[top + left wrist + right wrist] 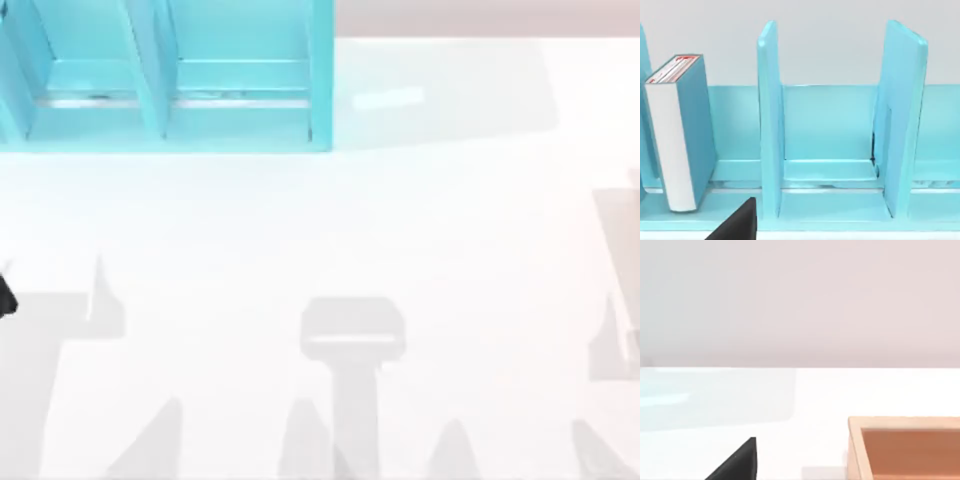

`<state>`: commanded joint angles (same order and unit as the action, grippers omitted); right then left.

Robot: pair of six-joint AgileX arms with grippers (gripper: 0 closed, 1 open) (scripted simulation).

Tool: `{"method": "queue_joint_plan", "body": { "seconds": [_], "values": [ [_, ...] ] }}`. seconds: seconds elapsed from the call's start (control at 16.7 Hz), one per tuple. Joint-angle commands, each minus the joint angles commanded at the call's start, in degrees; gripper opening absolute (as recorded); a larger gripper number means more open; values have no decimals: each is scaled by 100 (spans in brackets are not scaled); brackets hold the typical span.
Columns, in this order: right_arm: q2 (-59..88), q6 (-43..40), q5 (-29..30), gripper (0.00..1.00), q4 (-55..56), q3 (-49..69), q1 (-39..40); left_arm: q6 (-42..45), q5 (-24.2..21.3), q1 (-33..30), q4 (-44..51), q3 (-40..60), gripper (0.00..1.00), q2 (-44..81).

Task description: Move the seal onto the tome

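The tome [690,135], a thick teal-blue book with white page edges, stands upright and slightly tilted in a compartment of the teal shelf unit in the left wrist view. A black part of my left gripper [737,223] shows low in that view, short of the shelf's front edge. A dark bit of the left arm [5,297] sits at the table's left edge in the top view. A black part of my right gripper [737,462] hangs over the white table in the right wrist view. The seal is out of view.
The large teal shelf unit [170,80] with upright dividers [769,120] fills the table's back left. An open wooden box [855,450] lies near the right gripper. Grey shadows of the arms fall across the white table [400,220].
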<state>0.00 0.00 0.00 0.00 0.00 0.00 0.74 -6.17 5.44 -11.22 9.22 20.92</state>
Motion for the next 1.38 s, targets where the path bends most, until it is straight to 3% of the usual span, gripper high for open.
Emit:
{"method": "queue_joint_plan", "body": {
  "seconds": [0.84,1.14,1.38],
  "values": [
    [0,0,0,100,0,0,0,291,-2073,1841,-3937,3264,100,7826],
    [0,0,0,100,0,0,0,379,-2585,2298,-4954,4114,100,9699],
    [0,0,0,100,0,0,0,408,-2792,2483,-5347,4439,100,10444]
  ]
}}
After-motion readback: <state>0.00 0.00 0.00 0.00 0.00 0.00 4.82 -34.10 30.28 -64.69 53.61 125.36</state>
